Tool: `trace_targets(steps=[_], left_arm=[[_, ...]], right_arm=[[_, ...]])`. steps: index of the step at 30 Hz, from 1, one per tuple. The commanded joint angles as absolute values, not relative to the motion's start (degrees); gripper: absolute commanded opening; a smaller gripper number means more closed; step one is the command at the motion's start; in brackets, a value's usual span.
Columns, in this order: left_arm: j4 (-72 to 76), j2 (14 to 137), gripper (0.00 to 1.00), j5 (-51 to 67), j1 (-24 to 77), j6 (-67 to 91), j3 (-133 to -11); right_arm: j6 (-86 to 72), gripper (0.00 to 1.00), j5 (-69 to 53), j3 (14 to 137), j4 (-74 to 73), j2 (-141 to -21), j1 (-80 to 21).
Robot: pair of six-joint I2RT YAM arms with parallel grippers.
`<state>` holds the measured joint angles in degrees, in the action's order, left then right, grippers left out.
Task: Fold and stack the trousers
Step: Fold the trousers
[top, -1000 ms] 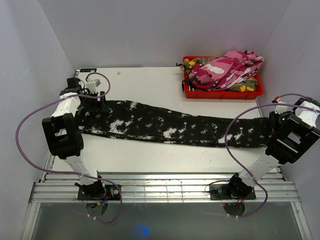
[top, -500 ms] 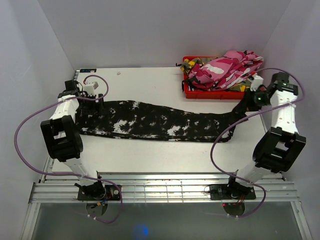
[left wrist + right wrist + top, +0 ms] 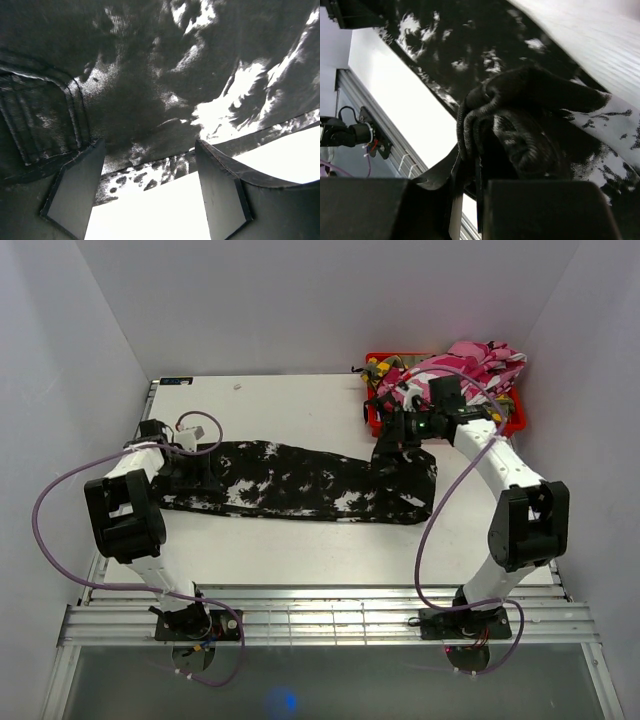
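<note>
White table (image 3: 300, 540), pale walls round it. Black trousers (image 3: 290, 480) w/ white splotches lie across the middle, waist end at the left. Red bin (image 3: 512, 424) at back right holds pink trousers (image 3: 470, 365), heaped above the rim.

Change vs. a sec ago: the black pair then ran nearly the full width of the table, leg end out by the right edge. Now the right arm has swung inward and carried that end up and to the left. The strip is much shorter, w/ a fold showing at its right end. Waist end hasn't shifted.

Right gripper (image 3: 395, 445) hangs just in front of the bin, above the cloth. Its wrist view shows it clamped on a bunched wad of leg hem. Left gripper (image 3: 190, 472) sits over the waist end, spread wide, cloth beneath and nothing pinched. Prob. it's only pinning that end down.

Meaning: the lengthwise fold is under way, approx. partway across. Hem not yet laid down near the waist.
</note>
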<state>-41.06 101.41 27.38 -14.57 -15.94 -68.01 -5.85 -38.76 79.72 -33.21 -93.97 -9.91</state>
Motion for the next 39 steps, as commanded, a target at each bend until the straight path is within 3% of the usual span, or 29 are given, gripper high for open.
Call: trace_targets(steps=[1,16,39], left_arm=[[-39.73,98.79,0.82,26.98,-14.68,-15.91,-67.06],[-37.88,97.74,0.82,27.77,-14.68,-14.77,-63.11],[-37.79,98.09,0.83,28.83,-14.68,-14.50,-63.46]], right_arm=[[-13.88,0.08,-39.82,82.61,-24.88,-97.72,-16.24],[-24.08,0.08,-37.35,91.14,-16.70,-113.72,-28.29],[-27.60,0.08,-37.00,92.90,-15.21,-118.47,-33.31]])
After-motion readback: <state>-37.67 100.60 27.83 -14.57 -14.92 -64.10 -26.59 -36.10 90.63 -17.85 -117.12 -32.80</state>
